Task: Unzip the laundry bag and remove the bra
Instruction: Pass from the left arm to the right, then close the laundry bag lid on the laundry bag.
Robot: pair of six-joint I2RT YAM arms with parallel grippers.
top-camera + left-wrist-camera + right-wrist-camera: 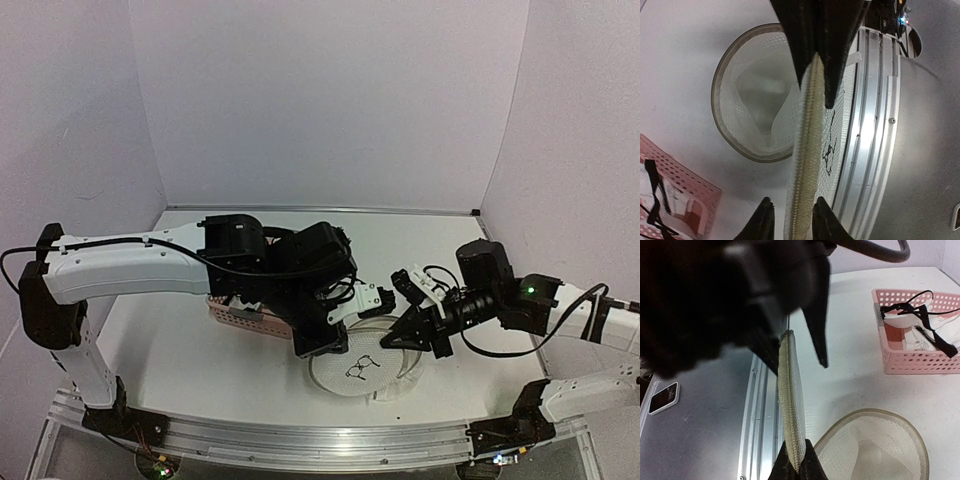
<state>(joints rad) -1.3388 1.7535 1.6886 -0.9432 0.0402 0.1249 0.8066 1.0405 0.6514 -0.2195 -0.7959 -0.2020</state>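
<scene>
- My right hand (794,466) is clenched on the zip edge (786,385) of the bag (338,378), pinching it between both fingers.
- My left hand (794,217) is released. Its fingers stand apart on either side of the same zip edge, opposite my right hand, and are not clamped on it.
- The bag sits on the worktop (180,350) near the front edge, between my two hands.
- One round end of the bag stands on edge, held up by my right hand. Its face carries the small black drawing (829,150).
- The other round end (715,100) lies flat on the worktop just beside it. Its white mesh sags inward, so the inside shows.
- The bra (907,320) is not in the bag. It lies in the pink basket (920,362), white fabric with black straps draped across it.
- The basket stands on the worktop to my left of the bag, near it but not touching. In the top view my left arm covers part of it.
- The metal rail (870,125) along the worktop's front edge runs just beside the upright end of the bag.
</scene>
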